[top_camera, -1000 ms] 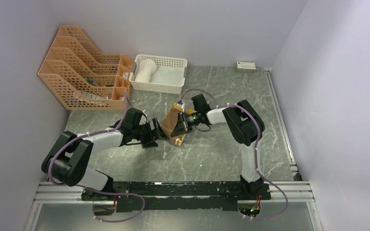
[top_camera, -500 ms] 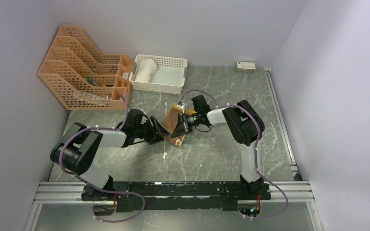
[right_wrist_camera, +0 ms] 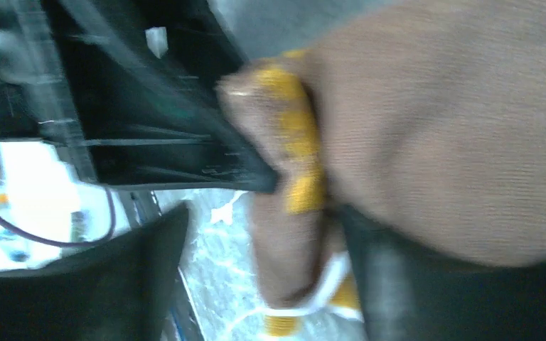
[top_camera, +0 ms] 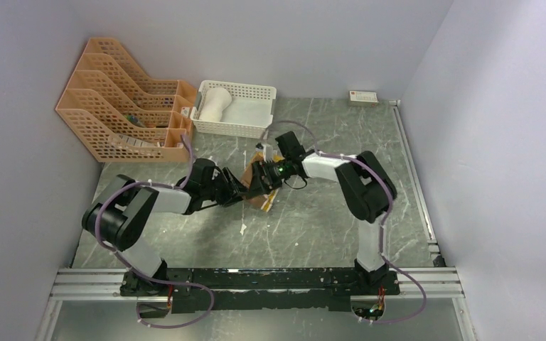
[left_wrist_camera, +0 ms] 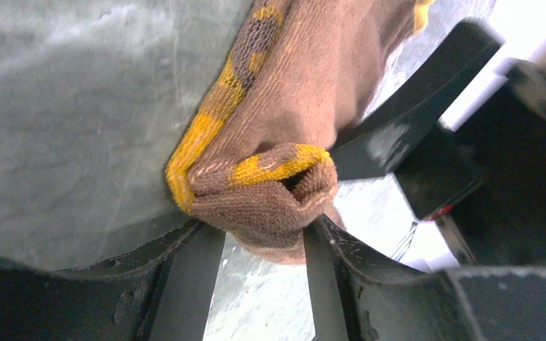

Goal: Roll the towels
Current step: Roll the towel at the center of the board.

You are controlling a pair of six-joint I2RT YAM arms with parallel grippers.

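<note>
Tightly, the left claw [left_wrist_camera: 256, 231] pinches the brown towel [left_wrist_camera: 306, 85]; right claw [right_wrist_camera: 256, 249] blurred, grip unclear.

From above, the left gripper [top_camera: 244, 189] and the right gripper [top_camera: 256, 179] covered most of the brown towel [top_camera: 263, 200]. Only slivers of it showed beside and beyond their fingers. In the left wrist view the brown towel [left_wrist_camera: 284, 85] ran off the top edge beyond the left gripper [left_wrist_camera: 259, 229], and the pinched fold hid its inner layers. The right wrist view was blurred by motion. There the brown towel [right_wrist_camera: 455, 128] ran past the right edge, and whether the right gripper [right_wrist_camera: 259, 222] gripped it could not be told. Items in the orange racks [top_camera: 114, 114], far beyond the left gripper, were too small to tell.
</note>
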